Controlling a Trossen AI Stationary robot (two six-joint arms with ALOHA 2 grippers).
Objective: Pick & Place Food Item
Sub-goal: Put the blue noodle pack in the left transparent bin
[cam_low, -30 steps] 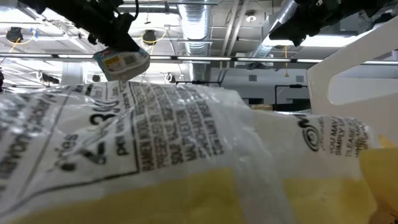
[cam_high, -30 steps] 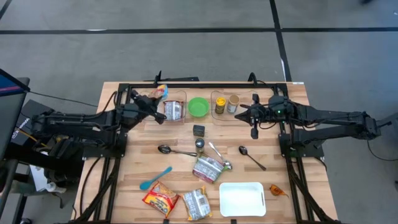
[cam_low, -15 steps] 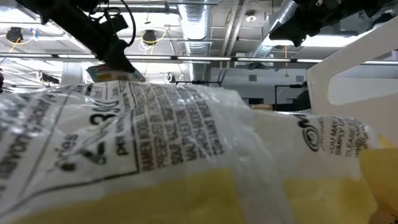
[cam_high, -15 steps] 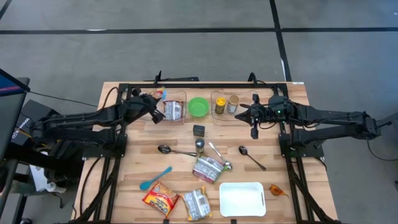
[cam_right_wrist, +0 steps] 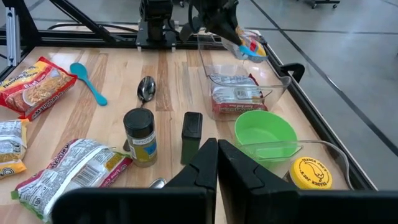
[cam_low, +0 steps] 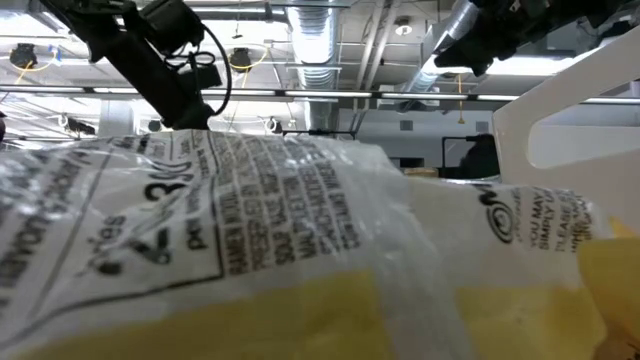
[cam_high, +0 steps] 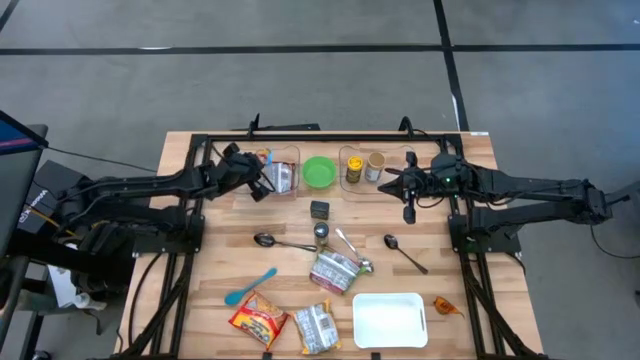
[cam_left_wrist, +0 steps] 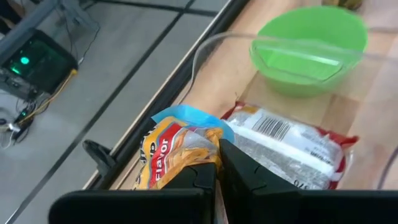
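Note:
My left gripper (cam_high: 258,172) is shut on a small yellow, orange and blue snack packet (cam_left_wrist: 168,152) at the far left end of a clear container (cam_right_wrist: 244,79). In that container lies a silver and red packet (cam_left_wrist: 283,146). Just to the container's right stands a green bowl (cam_high: 319,171). In the right wrist view the left gripper (cam_right_wrist: 225,28) slants down over the container with the snack packet (cam_right_wrist: 251,45) below it. My right gripper (cam_high: 392,184) hangs shut and holding nothing right of a second clear container (cam_high: 362,165). In the low view the snack packet is hidden. My left gripper pinches an edge of the snack packet (cam_left_wrist: 208,149) between its two fingers. The fingers slant down from the table's left. The packet sticks out to one side of them at the container's far left rim (cam_right_wrist: 264,53); whether it touches the rim I cannot tell.
Mid-table lie three spoons (cam_high: 270,241), a spice jar (cam_high: 321,233), a black box (cam_high: 319,209) and a silver packet (cam_high: 334,270). Near the front edge are a blue spoon (cam_high: 250,286), two noodle packets (cam_high: 258,321) and a white tray (cam_high: 390,319). A big packet (cam_low: 250,250) fills the low view.
My left gripper has gone down and toward the table's right, closer to the clear container, and has rolled a little. It stays shut on the snack packet, which has sunk with it and dropped out of the low view.

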